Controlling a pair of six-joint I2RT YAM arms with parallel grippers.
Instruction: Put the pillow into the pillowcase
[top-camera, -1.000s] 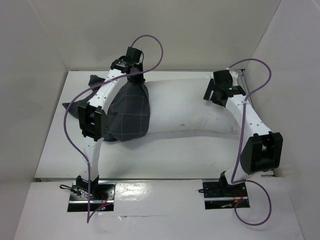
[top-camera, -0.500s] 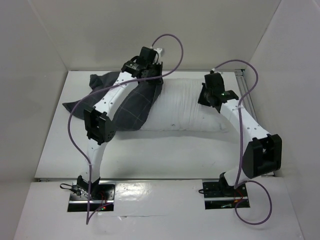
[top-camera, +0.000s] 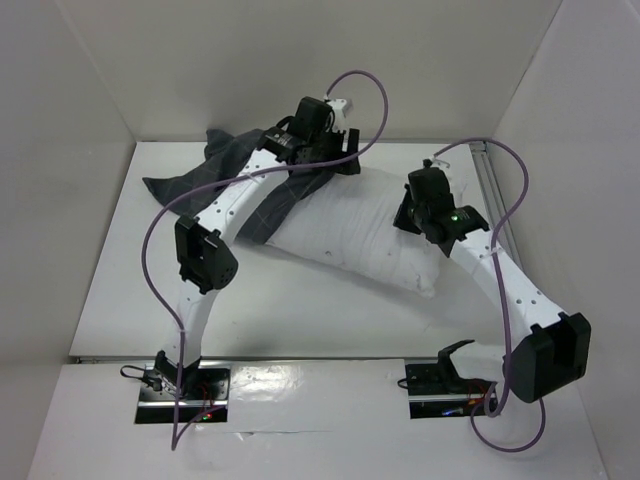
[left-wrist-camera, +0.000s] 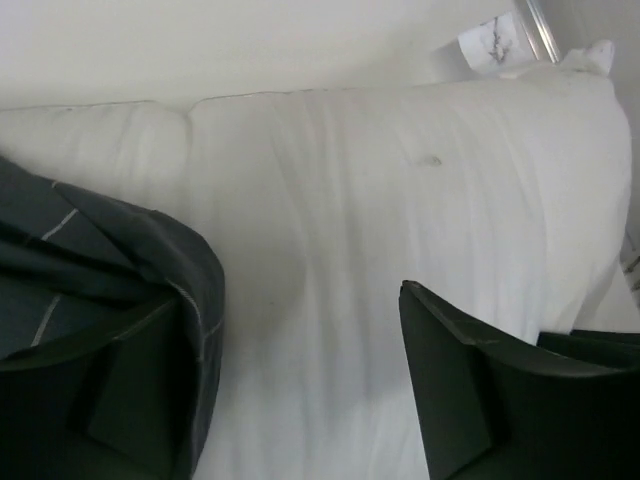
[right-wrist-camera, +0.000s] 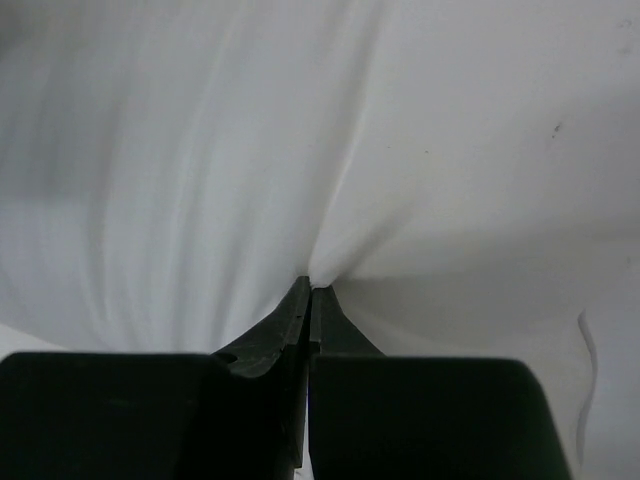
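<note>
Top view first. The pillow (top-camera: 360, 235) now lies slantwise across the counter (top-camera: 300, 310) with its right end swung toward me. A second ago it ran straight along the back. The pillowcase (top-camera: 200, 185) covers only the pillow's left end, pulled a bit further along than before. The left tool (top-camera: 338, 160) is at the case's mouth and the right tool (top-camera: 408, 218) is on the pillow's right part.

Left wrist: the jaws just let go and stand wide apart with nothing in them. The case hem droops over the left finger (left-wrist-camera: 130, 400), and there's bare pillow between the fingers.

Right wrist: this one was wide open a second ago. Now it's clamped tight on a pinch of pillow cloth, with wrinkles fanning out from the tips.

My read is that it's a grip swap. The right is about to let go of the pillow too, before the left can re-grab the hem. Most of the pillow isn't in yet.
</note>
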